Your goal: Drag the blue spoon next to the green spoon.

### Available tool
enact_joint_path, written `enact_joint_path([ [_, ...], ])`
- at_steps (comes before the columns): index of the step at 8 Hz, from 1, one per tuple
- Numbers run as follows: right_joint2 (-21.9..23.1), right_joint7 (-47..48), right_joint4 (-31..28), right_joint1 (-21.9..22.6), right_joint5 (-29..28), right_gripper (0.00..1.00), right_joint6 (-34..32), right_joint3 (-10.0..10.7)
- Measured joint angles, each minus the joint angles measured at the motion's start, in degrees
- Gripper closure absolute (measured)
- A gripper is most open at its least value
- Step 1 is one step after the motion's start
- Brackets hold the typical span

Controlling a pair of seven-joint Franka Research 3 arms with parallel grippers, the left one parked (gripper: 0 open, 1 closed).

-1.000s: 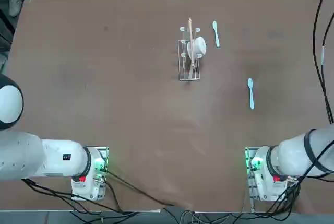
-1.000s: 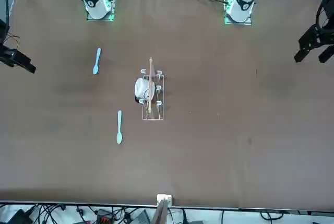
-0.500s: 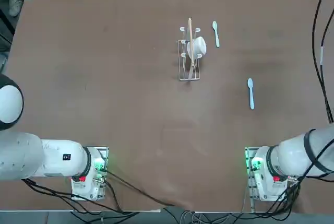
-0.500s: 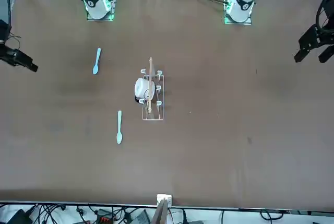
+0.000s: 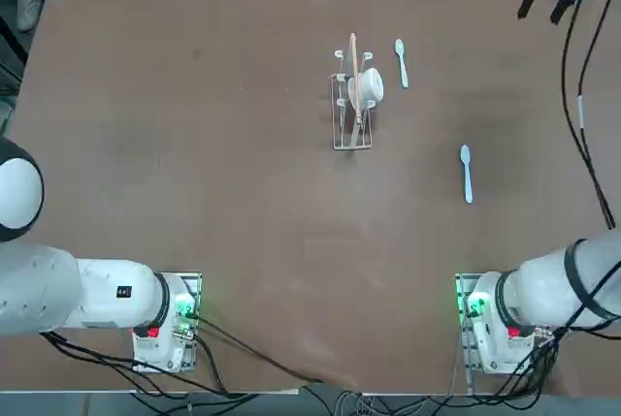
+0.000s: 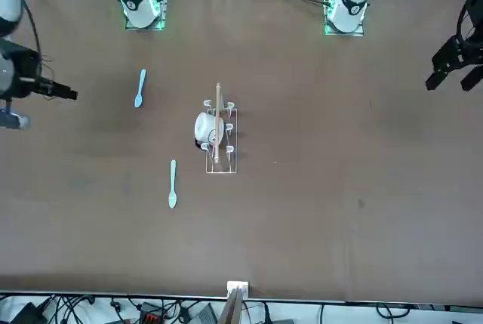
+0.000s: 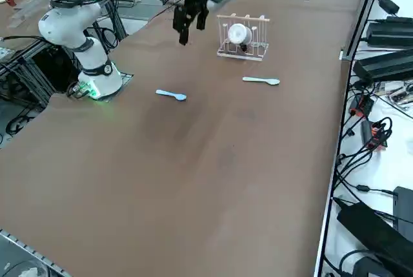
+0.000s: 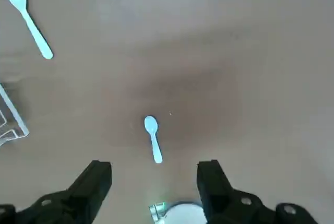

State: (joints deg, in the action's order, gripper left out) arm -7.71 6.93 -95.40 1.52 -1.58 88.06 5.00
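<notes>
The blue spoon (image 5: 467, 174) lies flat on the brown table, right of centre, also seen as blue spoon (image 7: 171, 95). Further from the bases, the green spoon (image 5: 401, 62) rests just right of a small wire rack (image 5: 353, 96). My right gripper (image 7: 191, 30) hangs high above the table, open, with nothing between its fingers. In the wrist view the gripper (image 8: 154, 174) looks at a slant toward the blue spoon (image 8: 152, 138), which lies between and beyond the two fingers (image 8: 94, 182). The green spoon (image 8: 26, 18) shows nearer.
The wire rack (image 6: 219, 137) holds a white cup and a wooden stick. Cables and black boxes (image 7: 387, 64) line the table's far edge. Bare brown table (image 5: 194, 144) stretches to the left of the rack.
My right gripper has swung into the top view at the far right corner and moved inward from the front view's left edge. Both spoons lie where they were.
</notes>
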Motion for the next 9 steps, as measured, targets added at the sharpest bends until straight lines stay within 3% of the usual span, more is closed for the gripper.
enact_joint_path([
  [4,6.4,0.0,-29.1,4.7,1.5,0.0,30.4,-0.6],
  [7,7.3,0.0,-43.4,6.2,1.6,0.0,47.7,-0.8],
  [9,5.4,0.1,-51.3,6.9,1.6,0.0,59.3,-0.8],
])
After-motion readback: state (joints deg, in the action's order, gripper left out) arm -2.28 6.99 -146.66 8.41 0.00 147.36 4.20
